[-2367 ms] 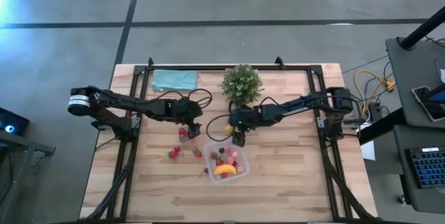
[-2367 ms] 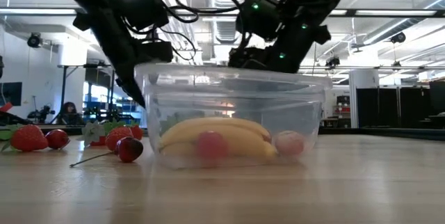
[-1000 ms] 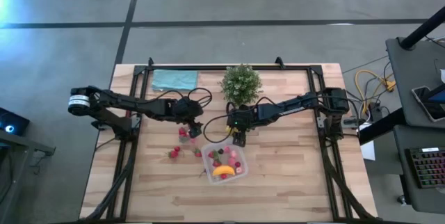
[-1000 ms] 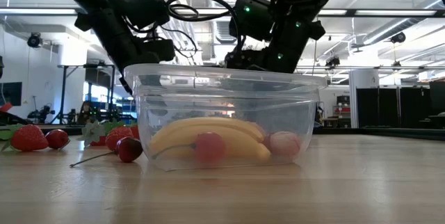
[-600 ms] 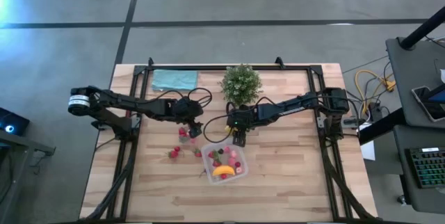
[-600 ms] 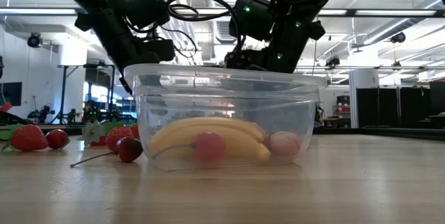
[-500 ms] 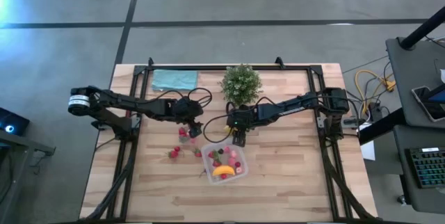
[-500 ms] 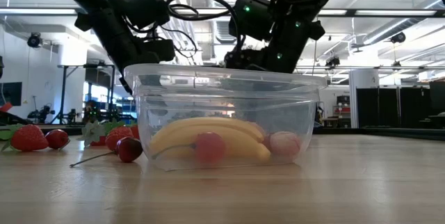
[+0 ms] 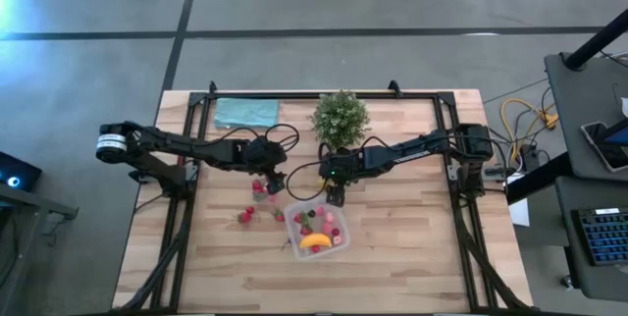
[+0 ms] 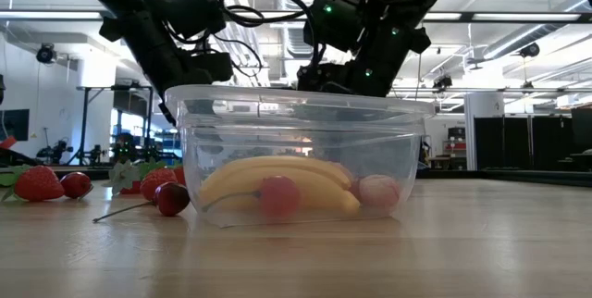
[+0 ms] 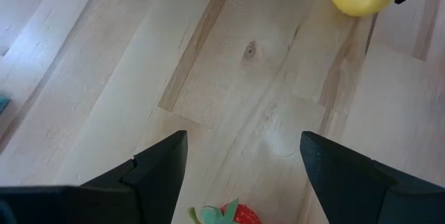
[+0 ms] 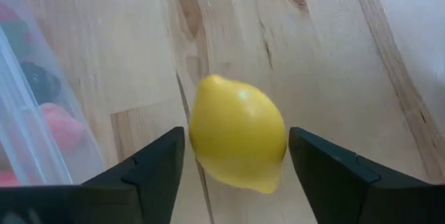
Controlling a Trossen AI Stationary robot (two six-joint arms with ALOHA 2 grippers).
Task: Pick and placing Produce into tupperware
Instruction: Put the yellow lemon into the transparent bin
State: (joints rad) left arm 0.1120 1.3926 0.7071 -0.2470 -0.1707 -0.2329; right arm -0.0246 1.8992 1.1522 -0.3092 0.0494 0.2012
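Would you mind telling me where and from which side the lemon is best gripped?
Grip the lemon across its narrower middle, coming from above: its long axis runs between the open right gripper's fingers, which flank its rounded sides, and the tupperware wall stands close beside.

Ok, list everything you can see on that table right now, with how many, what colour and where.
Clear square plastic tupperware: one, see-through, front centre of the table.
Banana: one, yellow, inside the tupperware with small red and pink fruits.
Small red toy fruits: several, loose on the wood left of the tupperware.
Yellow lemon: one, on the wood beside the tupperware.
Bushy green potted plant: one, back centre.
Flat teal cloth: one, back left.
Wooden table: one, light wood.
Left gripper: fingers open, over the loose fruits.
Right gripper: fingers open either side of the lemon.
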